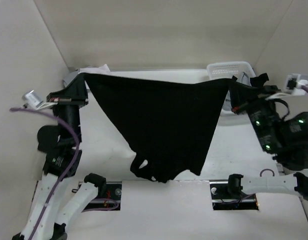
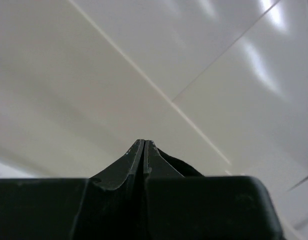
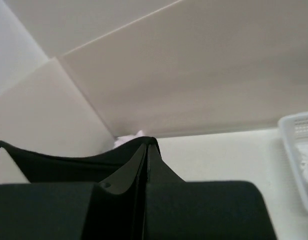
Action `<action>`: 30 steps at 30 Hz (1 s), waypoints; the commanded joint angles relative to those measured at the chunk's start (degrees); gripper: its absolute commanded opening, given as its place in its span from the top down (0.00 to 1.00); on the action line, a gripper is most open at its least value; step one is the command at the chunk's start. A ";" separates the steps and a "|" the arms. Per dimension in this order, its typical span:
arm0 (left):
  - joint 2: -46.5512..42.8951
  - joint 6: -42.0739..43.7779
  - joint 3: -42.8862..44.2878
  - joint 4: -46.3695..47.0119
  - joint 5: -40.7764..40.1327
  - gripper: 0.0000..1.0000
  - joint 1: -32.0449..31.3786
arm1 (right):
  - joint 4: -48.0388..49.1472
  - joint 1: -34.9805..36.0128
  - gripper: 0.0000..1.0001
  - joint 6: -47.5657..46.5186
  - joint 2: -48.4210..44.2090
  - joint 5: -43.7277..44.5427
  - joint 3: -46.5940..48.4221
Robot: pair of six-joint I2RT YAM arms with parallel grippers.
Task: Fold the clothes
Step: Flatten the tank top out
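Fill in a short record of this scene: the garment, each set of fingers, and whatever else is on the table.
garment: black top, stretched out in the air, lower end drooping toward the arm bases
left fingers: shut on one upper corner
right fingers: shut on the other upper corner
basket: white basket at the far right of the table
other fabric: white cloth at the far left corner

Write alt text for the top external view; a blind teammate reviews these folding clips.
A black top hangs spread wide over the white table, pinched at one upper corner by the left gripper and at the other by the right gripper. A white slotted basket stands at the far right behind it.
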 commanded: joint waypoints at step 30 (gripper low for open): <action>43.93 -2.01 31.54 1.03 15.58 1.00 15.72 | -21.22 -54.82 1.00 19.00 49.73 -56.59 48.40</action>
